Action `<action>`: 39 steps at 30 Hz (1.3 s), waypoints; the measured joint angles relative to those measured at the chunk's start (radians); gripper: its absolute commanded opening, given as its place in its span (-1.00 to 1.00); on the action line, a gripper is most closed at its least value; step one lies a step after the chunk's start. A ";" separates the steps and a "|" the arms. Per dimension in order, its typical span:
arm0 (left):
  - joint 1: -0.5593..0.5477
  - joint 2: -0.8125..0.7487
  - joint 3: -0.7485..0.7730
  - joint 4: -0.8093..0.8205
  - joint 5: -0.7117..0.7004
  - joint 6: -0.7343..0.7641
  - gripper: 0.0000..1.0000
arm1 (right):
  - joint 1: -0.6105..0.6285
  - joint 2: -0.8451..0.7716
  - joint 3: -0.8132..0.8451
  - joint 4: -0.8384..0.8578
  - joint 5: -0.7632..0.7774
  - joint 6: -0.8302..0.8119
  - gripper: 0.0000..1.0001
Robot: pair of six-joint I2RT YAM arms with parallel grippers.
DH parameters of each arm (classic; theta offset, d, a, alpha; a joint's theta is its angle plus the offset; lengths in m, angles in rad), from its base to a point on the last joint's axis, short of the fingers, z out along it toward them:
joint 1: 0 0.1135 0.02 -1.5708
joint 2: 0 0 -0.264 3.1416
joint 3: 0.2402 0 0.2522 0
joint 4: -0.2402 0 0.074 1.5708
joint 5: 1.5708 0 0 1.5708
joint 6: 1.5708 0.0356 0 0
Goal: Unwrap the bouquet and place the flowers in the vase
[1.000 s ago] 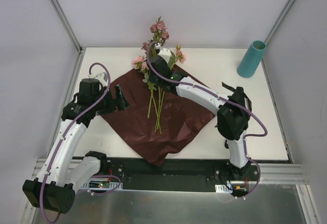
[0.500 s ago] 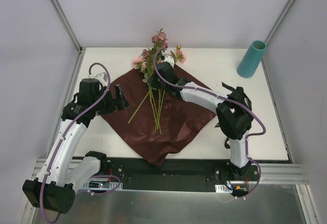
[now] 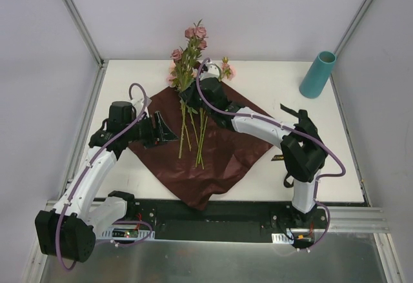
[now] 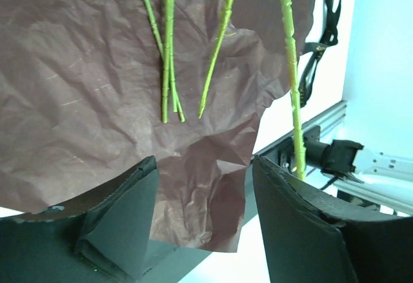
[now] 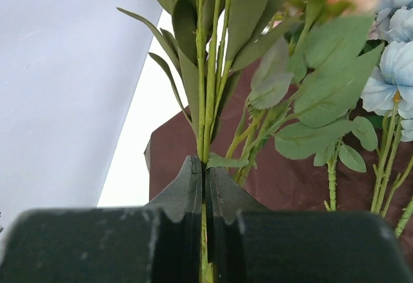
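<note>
- Table (image 3: 335, 141): white, both arms bolted at its near edge.
- Paper (image 3: 226, 157): maroon, crumpled, spread open at the table's centre, near corner reaching past the table edge.
- Flowers (image 3: 188, 54): unwrapped. One leafy, pink-headed sprig raised upright over the paper's far corner. Remaining stems loose on the paper, cut ends toward the near side, blooms toward the far side.
- Vase (image 3: 317, 75): teal cylinder, standing at the far right corner of the table, well apart from the flowers.
- Right gripper (image 5: 204, 167): clamped tight on the raised sprig's thin green stems, leaves fanning out just beyond the fingertips.
- Left gripper (image 4: 203, 164): jaws apart, nothing between them. Poised over the left part of the paper, beside the loose stems. Contact with the paper not discernible.
</note>
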 measured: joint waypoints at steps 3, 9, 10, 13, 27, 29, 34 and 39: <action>0.000 0.005 -0.017 0.042 0.048 -0.031 0.17 | 0.004 0.000 0.000 0.008 0.001 -0.001 -1.00; 0.000 0.011 -0.063 0.149 0.103 -0.106 0.35 | 0.011 0.000 0.000 0.008 0.021 -0.003 -1.00; 0.000 0.018 -0.071 0.163 0.113 -0.120 0.36 | 0.011 0.000 0.000 0.008 0.027 -0.005 -1.00; 0.000 0.031 -0.086 0.192 0.131 -0.152 0.40 | 0.014 0.000 -0.002 0.009 0.045 -0.007 -1.00; 0.000 0.097 -0.094 0.293 0.141 -0.283 0.59 | 0.032 -0.008 -0.037 -0.022 0.077 0.088 -0.64; 0.000 0.097 -0.095 0.308 0.141 -0.291 0.58 | 0.038 -0.008 -0.037 -0.046 0.085 0.103 -0.83; 0.000 0.097 -0.128 0.332 0.135 -0.298 0.54 | 0.041 -0.008 -0.037 -0.090 0.101 0.134 -0.90; 0.000 0.128 -0.140 0.332 0.131 -0.298 0.50 | 0.041 -0.008 -0.037 -0.125 0.110 0.142 -1.00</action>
